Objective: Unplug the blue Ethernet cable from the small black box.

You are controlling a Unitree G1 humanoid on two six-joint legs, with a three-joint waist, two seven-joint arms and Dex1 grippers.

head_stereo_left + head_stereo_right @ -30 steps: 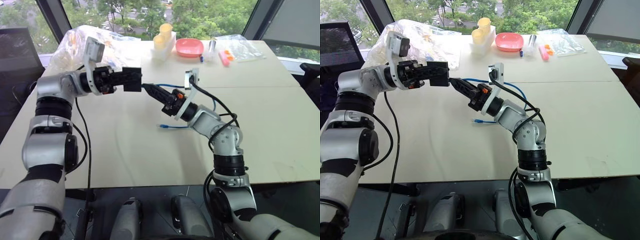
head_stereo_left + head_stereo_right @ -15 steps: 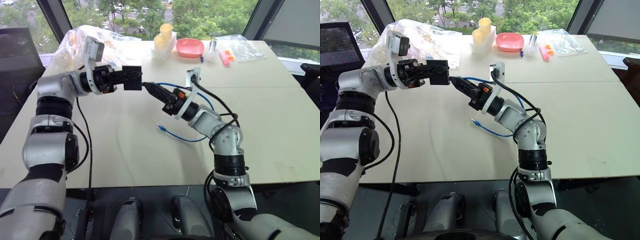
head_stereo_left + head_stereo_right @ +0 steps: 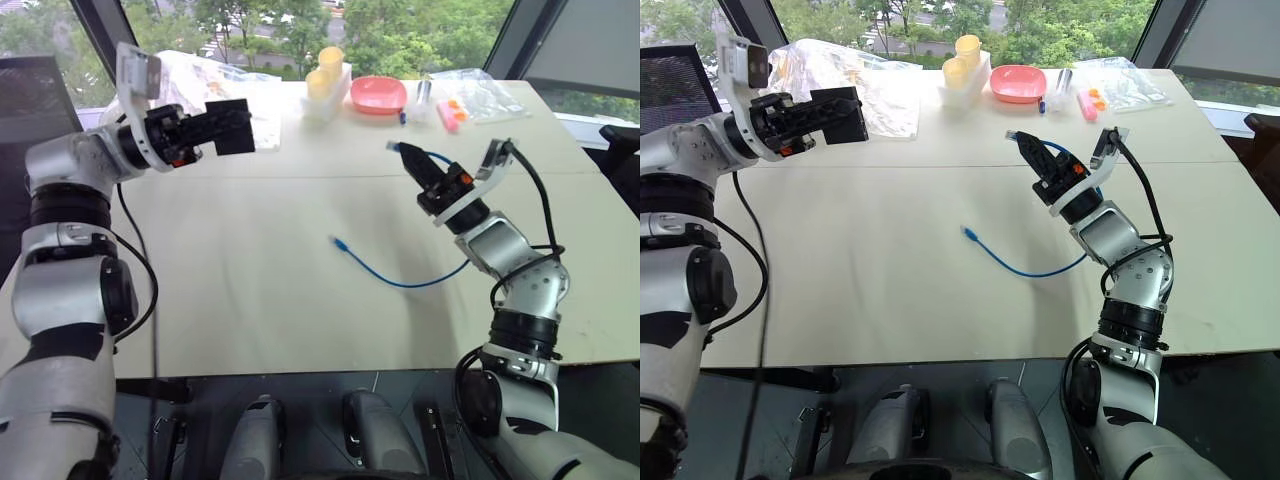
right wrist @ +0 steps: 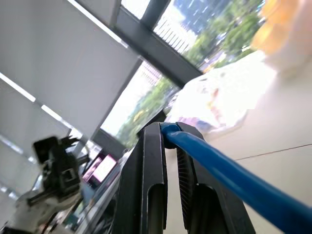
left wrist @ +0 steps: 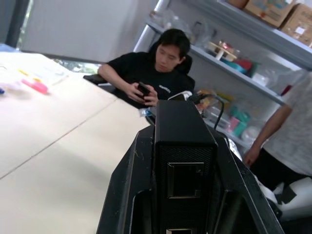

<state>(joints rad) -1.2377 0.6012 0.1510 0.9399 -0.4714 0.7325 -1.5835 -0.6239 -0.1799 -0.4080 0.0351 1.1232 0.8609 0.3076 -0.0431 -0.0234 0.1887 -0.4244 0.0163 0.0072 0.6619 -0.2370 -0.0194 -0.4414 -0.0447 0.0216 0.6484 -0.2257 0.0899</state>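
The small black box (image 3: 229, 126) hangs above the table's far left, and my left gripper (image 3: 233, 126) is shut on its sides. In the left wrist view the box (image 5: 182, 141) stands between the fingers (image 5: 127, 195) with its socket empty. My right gripper (image 3: 402, 153) is raised over the right half of the table, well apart from the box, and is shut on one end of the blue Ethernet cable (image 3: 400, 283). From there the cable (image 4: 222, 168) droops onto the table and curves left to its free plug (image 3: 337, 242).
At the far edge stand a pink bowl (image 3: 378, 95), yellow cups in a white holder (image 3: 327, 78), a pink marker (image 3: 447, 116) and clear plastic bags (image 3: 185, 68). A person sits beyond the table (image 5: 148, 73), and a second person (image 5: 287, 126) stands nearby.
My right gripper has swung away to the right with the cable's plug, which has come out of the box. The left gripper, with the box, has shifted up and left. The cable's slack has been drawn into a long curve on the table.
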